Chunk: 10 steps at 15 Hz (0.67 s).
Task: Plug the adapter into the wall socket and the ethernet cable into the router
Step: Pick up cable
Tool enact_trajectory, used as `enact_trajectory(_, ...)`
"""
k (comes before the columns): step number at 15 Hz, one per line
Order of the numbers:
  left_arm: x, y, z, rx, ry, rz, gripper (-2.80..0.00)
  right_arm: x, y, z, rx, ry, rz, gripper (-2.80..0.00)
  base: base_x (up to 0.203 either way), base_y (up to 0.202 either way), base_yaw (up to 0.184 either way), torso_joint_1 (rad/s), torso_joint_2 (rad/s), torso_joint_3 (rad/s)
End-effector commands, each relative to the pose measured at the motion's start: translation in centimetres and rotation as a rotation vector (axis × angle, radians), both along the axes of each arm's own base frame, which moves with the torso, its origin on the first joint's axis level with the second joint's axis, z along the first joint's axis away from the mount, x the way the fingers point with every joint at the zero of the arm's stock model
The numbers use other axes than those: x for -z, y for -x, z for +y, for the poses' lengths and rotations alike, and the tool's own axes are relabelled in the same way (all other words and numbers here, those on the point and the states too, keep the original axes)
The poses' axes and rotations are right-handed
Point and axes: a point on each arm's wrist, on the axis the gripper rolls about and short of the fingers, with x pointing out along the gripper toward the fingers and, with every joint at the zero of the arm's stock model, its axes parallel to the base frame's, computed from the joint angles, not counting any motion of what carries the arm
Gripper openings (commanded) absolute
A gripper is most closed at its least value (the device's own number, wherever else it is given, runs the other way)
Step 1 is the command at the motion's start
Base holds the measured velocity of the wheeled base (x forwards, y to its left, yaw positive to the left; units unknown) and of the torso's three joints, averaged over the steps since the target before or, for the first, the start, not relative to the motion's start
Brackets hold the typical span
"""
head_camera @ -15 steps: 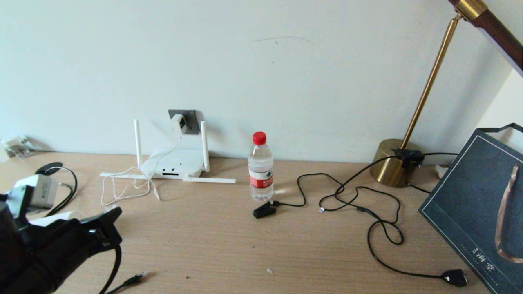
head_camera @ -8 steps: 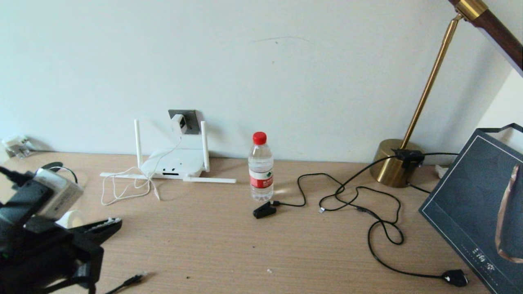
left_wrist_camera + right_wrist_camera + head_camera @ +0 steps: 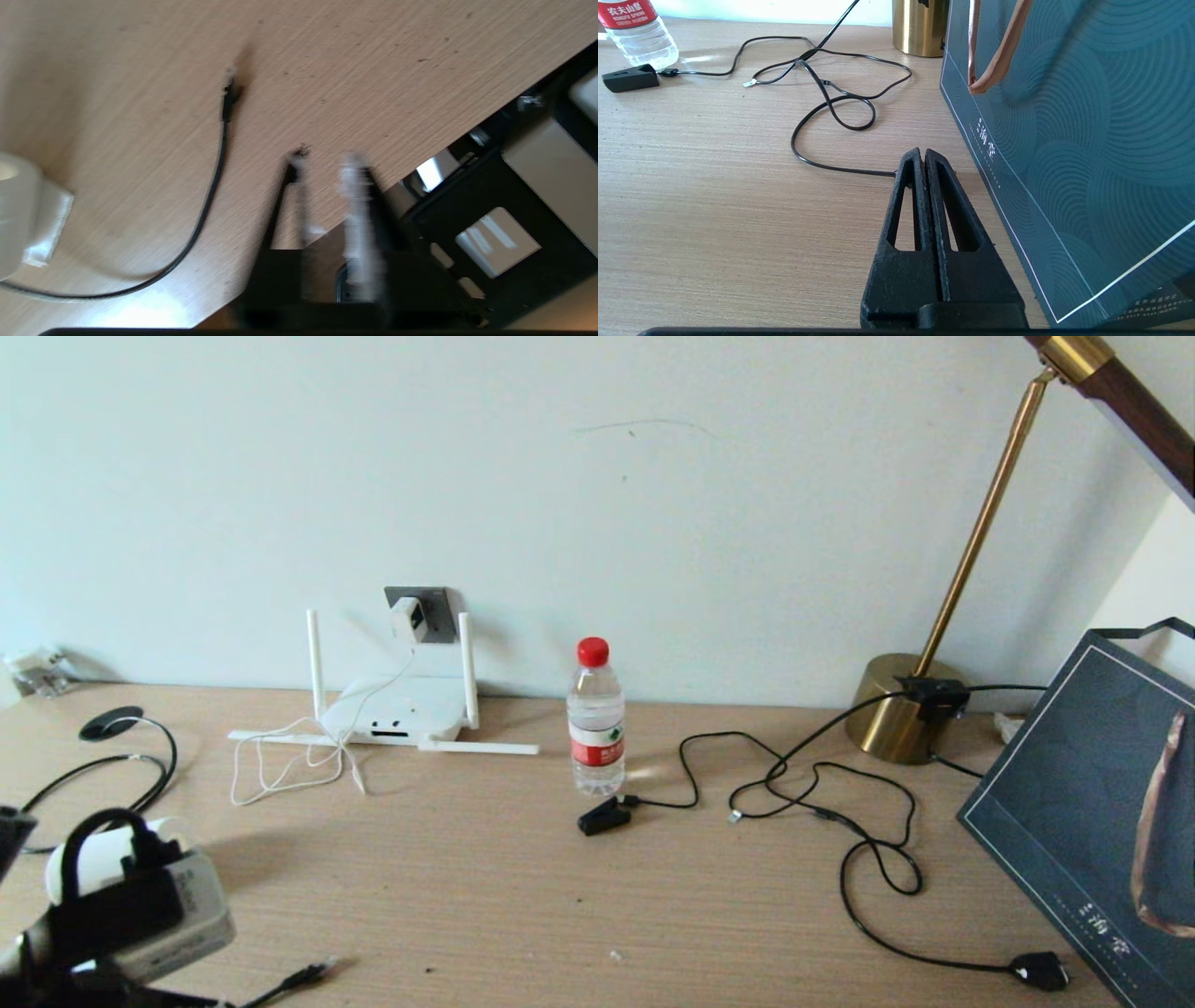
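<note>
The white adapter (image 3: 407,617) sits in the dark grey wall socket (image 3: 431,605), and its thin white cord hangs to the desk. Below stands the white router (image 3: 397,714) with its stick antennas. The black ethernet cable (image 3: 212,186) lies loose on the desk, its connector (image 3: 308,975) near the front edge. My left gripper (image 3: 324,161) hovers over the desk's front edge, beside the connector (image 3: 229,95) and apart from it; it is slightly open and holds nothing. My right gripper (image 3: 923,154) is parked low and shut beside a blue bag.
A white paper roll (image 3: 89,859) sits by my left wrist. A water bottle (image 3: 596,719), a black clip-end cable (image 3: 602,817), the lamp cord with its switch (image 3: 1041,971), a brass lamp base (image 3: 901,709) and the blue bag (image 3: 1102,803) fill the middle and right.
My left arm has swung down and back toward the desk's front left corner, rolling its wrist. Its fingers have dropped to the bottom edge of the head view. Nothing else on the desk has moved.
</note>
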Motion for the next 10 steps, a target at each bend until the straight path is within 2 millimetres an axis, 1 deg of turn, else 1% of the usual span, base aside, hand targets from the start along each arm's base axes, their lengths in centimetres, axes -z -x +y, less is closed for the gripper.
enact_trajectory(1,0.7,-1.2,-0.2,0.004,-0.002,0.067,0.00,0.0,0.0,0.0,-0.001,0.000,0.001,-2.80,0.000,0.000,0.000,0.000,0.00,0.000)
enact_trajectory(3,1.3,-2.5,-0.1,-0.001,-0.022,0.110,0.00,0.0,0.0,0.0,-0.001,0.000,0.003,-2.80,0.000,0.000,0.000,0.000,0.00,0.000)
enact_trajectory(6,2.6,-5.5,1.3,-0.020,-0.077,0.137,0.00,0.0,0.0,0.0,-0.001,0.000,0.002,-2.80,0.000,0.000,0.000,0.000,0.00,0.000)
enact_trajectory(10,4.5,-8.1,2.5,0.021,-0.132,0.220,0.00,0.0,0.0,0.0,0.000,0.000,0.003,-2.80,0.000,0.000,0.000,0.000,0.00,0.000)
